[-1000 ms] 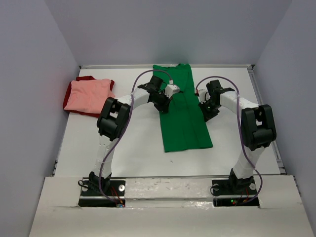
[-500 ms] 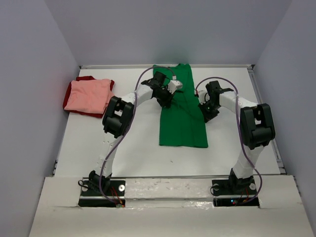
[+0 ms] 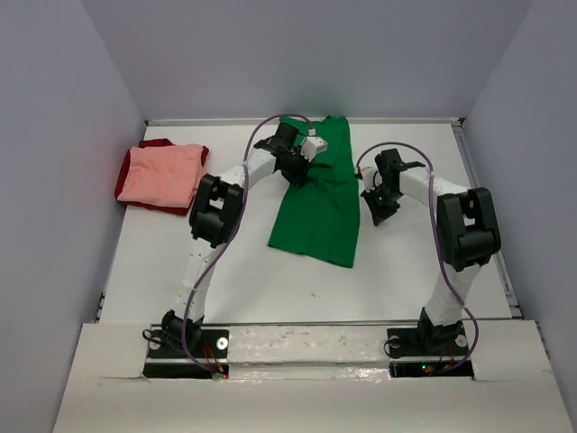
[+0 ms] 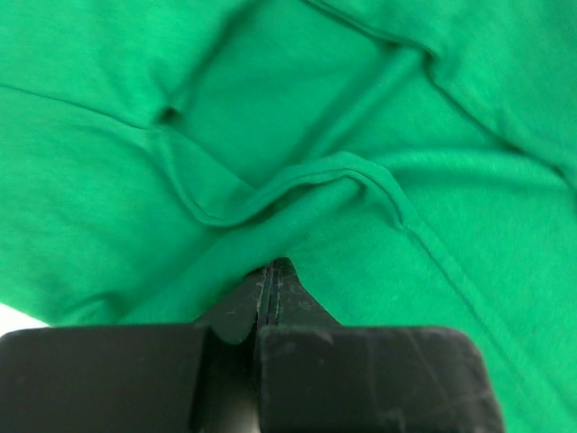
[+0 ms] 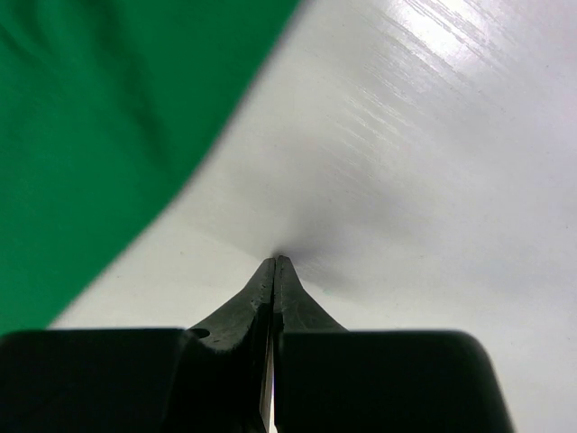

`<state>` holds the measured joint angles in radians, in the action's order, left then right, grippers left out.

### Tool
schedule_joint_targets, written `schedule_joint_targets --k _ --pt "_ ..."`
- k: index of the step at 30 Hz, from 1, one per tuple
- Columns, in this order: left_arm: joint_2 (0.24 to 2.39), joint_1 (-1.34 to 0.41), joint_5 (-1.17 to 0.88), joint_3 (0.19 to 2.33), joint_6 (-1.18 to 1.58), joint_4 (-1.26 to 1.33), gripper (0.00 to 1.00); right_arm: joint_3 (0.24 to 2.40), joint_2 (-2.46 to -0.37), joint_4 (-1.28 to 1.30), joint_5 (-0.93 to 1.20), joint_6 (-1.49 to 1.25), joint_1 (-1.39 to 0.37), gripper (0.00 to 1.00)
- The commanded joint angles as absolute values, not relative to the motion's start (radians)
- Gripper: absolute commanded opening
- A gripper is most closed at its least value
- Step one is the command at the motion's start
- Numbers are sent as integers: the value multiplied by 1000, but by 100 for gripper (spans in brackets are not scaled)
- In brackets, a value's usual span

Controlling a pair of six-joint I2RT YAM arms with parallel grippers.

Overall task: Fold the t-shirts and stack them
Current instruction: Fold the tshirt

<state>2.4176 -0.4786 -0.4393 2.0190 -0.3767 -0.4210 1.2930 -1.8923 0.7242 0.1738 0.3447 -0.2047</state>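
The bright green t-shirt (image 3: 317, 203), folded into a long strip, lies slanted in the middle of the table, its far end near the back edge. My left gripper (image 3: 297, 176) is over its far left part. In the left wrist view the left gripper (image 4: 272, 265) is shut with its tips in a pucker of the green cloth (image 4: 379, 99). My right gripper (image 3: 377, 214) is shut and empty, and its tips (image 5: 274, 261) touch bare table just right of the green shirt's edge (image 5: 81, 135). The salmon pink t-shirt (image 3: 163, 173) lies folded on the dark red t-shirt (image 3: 159, 143) at the far left.
The white table (image 3: 424, 262) has a raised rim at the back and right, and grey walls stand close on the left, right and back. Both arm bases (image 3: 185, 341) are bolted at the near edge.
The left gripper has moved a little farther back, and the green shirt's near end has swung to the left, so the strip now lies slanted. The right gripper has barely moved.
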Motion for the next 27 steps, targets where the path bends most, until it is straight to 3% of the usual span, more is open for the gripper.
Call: schedule_joint_targets --k 1,9,12,15,18,19,20,21,22,25,27 --pt "2476 -440 -373 2083 -356 -479 0 1319 -1901 706 163 350 -204 0" --pt "2467 -429 -440 2096 -325 -509 0 1327 -1896 718 175 351 -204 0" --pt "2358 -430 -538 1947 -336 -463 0 1341 -1862 732 208 353 -204 0" --pt "2220 -431 -567 1810 -342 -400 14 1358 -1833 747 238 350 -204 0" --pt "2093 -430 -583 1741 -373 -400 17 1403 -1809 785 330 345 -204 0" --pt "2062 -430 -581 1706 -383 -405 31 1419 -1807 799 388 345 -204 0" --pt "2033 -428 -580 1689 -396 -405 37 1439 -1813 814 412 345 -204 0" --pt "1978 -428 -581 1659 -409 -413 29 1484 -1819 849 443 347 -218 0" --pt "1923 -426 -571 1642 -419 -408 29 1506 -1831 863 452 348 -227 0" --pt "1856 -423 -543 1579 -433 -394 33 1583 -1859 910 451 359 -258 0" --pt "1821 -417 -546 1546 -443 -402 22 1620 -1893 942 445 368 -287 0"
